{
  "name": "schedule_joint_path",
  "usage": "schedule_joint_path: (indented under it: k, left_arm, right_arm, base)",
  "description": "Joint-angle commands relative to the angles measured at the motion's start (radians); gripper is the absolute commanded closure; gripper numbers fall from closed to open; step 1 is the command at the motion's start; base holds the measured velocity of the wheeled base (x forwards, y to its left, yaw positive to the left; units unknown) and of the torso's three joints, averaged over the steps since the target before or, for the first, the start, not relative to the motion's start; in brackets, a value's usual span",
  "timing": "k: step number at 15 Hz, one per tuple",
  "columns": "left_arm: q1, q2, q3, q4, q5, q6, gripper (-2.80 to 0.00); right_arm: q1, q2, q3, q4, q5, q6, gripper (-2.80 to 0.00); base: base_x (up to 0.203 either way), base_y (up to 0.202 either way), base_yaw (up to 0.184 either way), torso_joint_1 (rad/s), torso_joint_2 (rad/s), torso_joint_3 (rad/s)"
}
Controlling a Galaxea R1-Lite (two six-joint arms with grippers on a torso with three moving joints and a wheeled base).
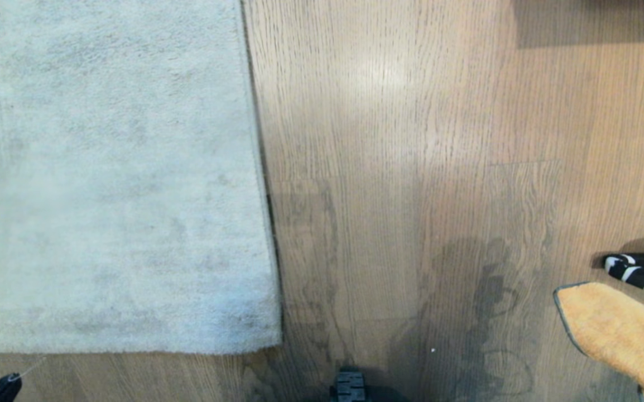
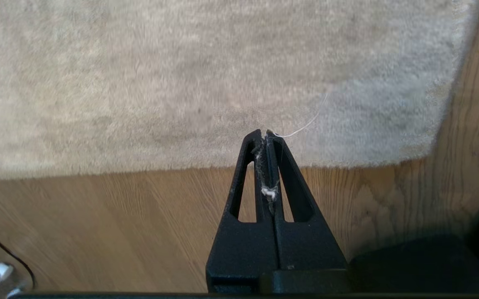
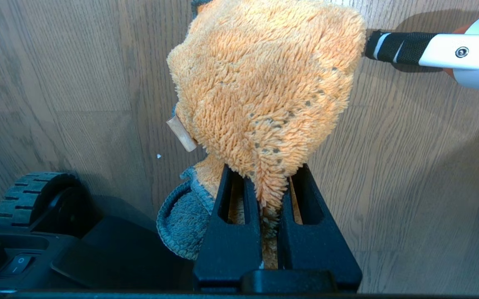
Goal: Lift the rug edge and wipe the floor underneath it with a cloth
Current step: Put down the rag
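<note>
The pale grey rug lies flat on the wood floor (image 1: 411, 167). Its rug edge (image 1: 260, 167) runs down to a corner (image 1: 274, 343) near me. My left gripper (image 2: 264, 133) hangs shut above the rug's near border (image 2: 140, 169), holding nothing but lint and a thin thread. In the head view only its tip (image 1: 6, 386) shows, at the bottom left. My right gripper (image 3: 264, 176) is shut on the orange fuzzy cloth (image 3: 264, 83), which bunches out past the fingers. The cloth (image 1: 623, 335) also shows at the head view's lower right, above the floor.
A black-and-white striped handle (image 1: 643, 271) lies on the floor just beyond the cloth; it is the white and black tool (image 3: 430, 47) in the right wrist view. My base's wheel (image 1: 350, 388) sits at the bottom centre. A dark shadow (image 1: 595, 22) crosses the far right.
</note>
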Motion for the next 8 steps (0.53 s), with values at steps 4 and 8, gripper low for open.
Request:
schedule_joint_path:
  k: [4,8]
  left_arm:
    - [0.014,-0.295,-0.002,0.218,-0.013,-0.022,0.00]
    - [0.024,-0.401,-0.002,0.299,-0.109,-0.054,0.00]
  right_arm:
    - [0.000,0.001,0.000,0.001,0.001,0.000,0.00]
    - [0.000,0.001,0.000,0.001,0.001,0.000,0.00]
  base:
    - [0.000,0.000,0.000,0.000,0.00,0.000]
    - [0.000,0.000,0.000,0.000,0.00,0.000]
